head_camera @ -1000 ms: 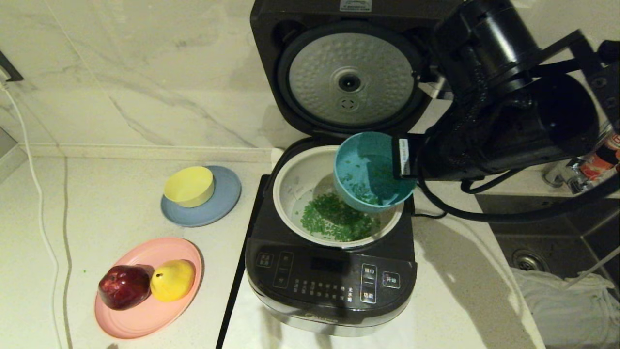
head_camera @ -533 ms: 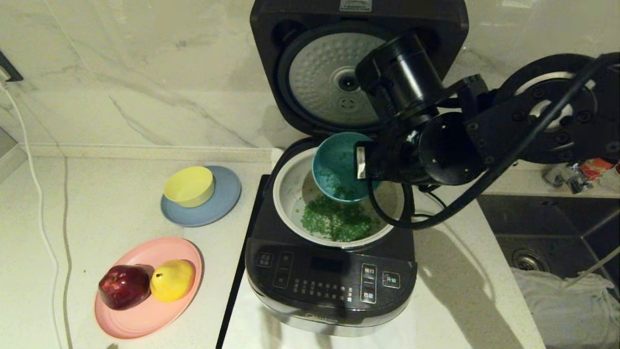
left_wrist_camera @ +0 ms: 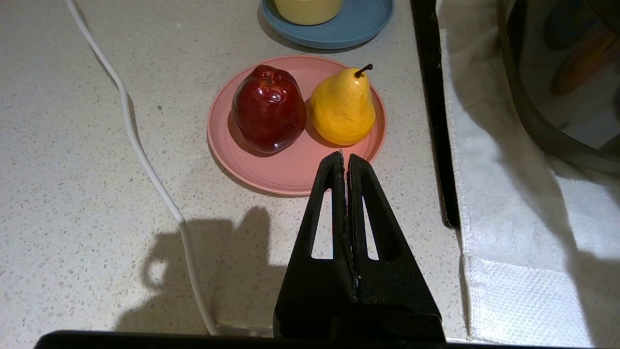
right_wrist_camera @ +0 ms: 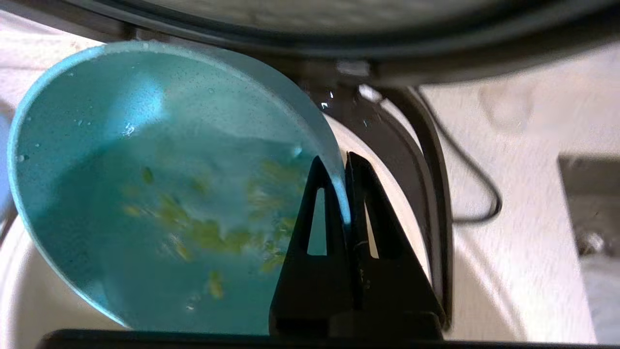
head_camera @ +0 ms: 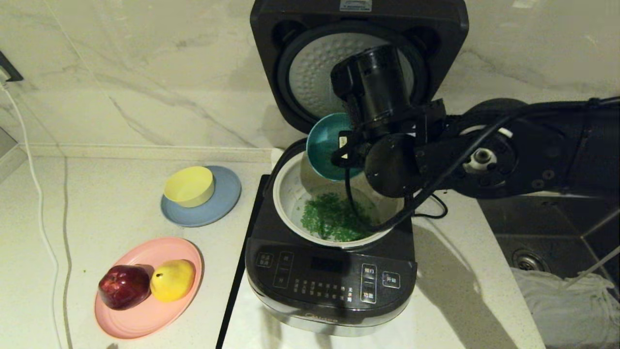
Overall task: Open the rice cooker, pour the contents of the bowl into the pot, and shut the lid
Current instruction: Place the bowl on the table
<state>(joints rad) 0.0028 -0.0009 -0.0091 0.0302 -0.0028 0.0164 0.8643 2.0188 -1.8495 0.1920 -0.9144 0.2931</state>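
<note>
Rice cooker (head_camera: 331, 271) sits on a white cloth (left_wrist_camera: 508, 232) on the counter (head_camera: 97, 218), lid (head_camera: 295, 29) hinged fully up against the marble wall.

Far left: white cable (head_camera: 36, 194) running along the counter. Next, a pink plate (head_camera: 145, 315) carrying a red apple (head_camera: 125, 287) and a yellow pear (head_camera: 172, 279), the two touching. Behind it, a yellow bowl (head_camera: 189, 185) rests on a grey-blue plate (head_camera: 227, 194).

Left gripper (left_wrist_camera: 346, 162) hangs over the counter just in front of the pink plate, fingers pressed together, nothing between them (seen only in the left wrist view).

Centre: pot (head_camera: 288, 186) seated in the cooker, a heap of green contents (head_camera: 332, 223) on its floor. Bowl (head_camera: 325, 145) is held above the pot's rear edge, tipped steeply so its mouth faces left and toward the camera. A few green bits cling to its inner wall (right_wrist_camera: 203, 232).

Right gripper (right_wrist_camera: 345, 165) is clamped on the bowl's rim, one finger inside, one outside. Right arm reaches in from the right, across the front of the lid's silver disc (head_camera: 310, 77).

Far right: sink (head_camera: 533, 257), partly under the arm, and a white towel (head_camera: 566, 300) lying beside the drain.
</note>
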